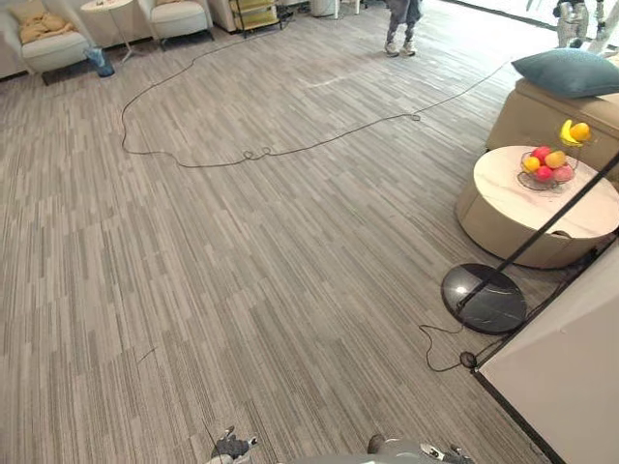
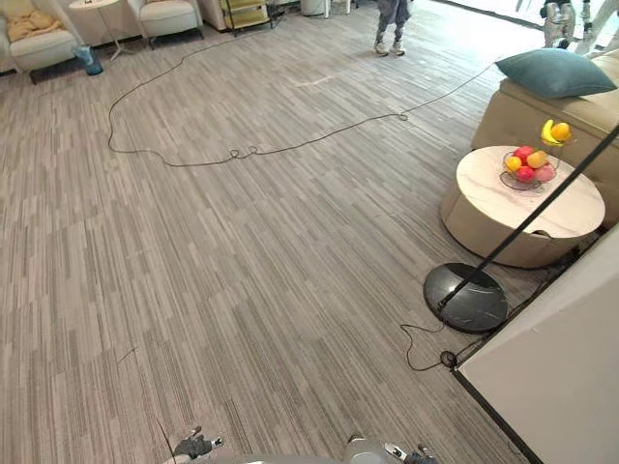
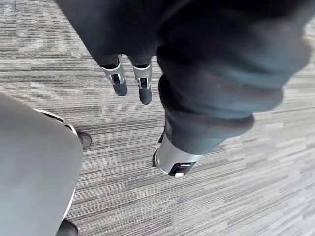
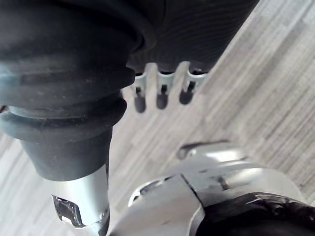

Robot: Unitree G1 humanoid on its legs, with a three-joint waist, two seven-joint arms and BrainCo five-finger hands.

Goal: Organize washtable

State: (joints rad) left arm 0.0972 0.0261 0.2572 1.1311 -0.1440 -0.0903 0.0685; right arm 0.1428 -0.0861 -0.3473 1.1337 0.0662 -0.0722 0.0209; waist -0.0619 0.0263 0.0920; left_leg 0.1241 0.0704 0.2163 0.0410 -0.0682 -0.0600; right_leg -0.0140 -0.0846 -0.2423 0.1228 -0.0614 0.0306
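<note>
My left hand [image 3: 119, 81] hangs low at my side above the grey striped carpet [image 1: 290, 271]. Its fingers are straight and nothing lies between them and the thumb. It peeks in at the lower edge of the left eye view as the left hand [image 1: 230, 447]. My right hand [image 4: 161, 93] also hangs down over the carpet with relaxed, straight fingers and holds nothing. In the left eye view the right hand [image 1: 426, 450] sits at the bottom edge.
A round marble-topped table [image 1: 580, 208] with a fruit bowl [image 1: 547, 166] stands at the right, before a beige sofa with a teal cushion [image 1: 569, 72]. A floor lamp's black base [image 1: 484, 298] lies near a white slab [image 1: 571, 377]. Armchairs [image 1: 53, 43] and a person's legs [image 1: 401, 29] are far back.
</note>
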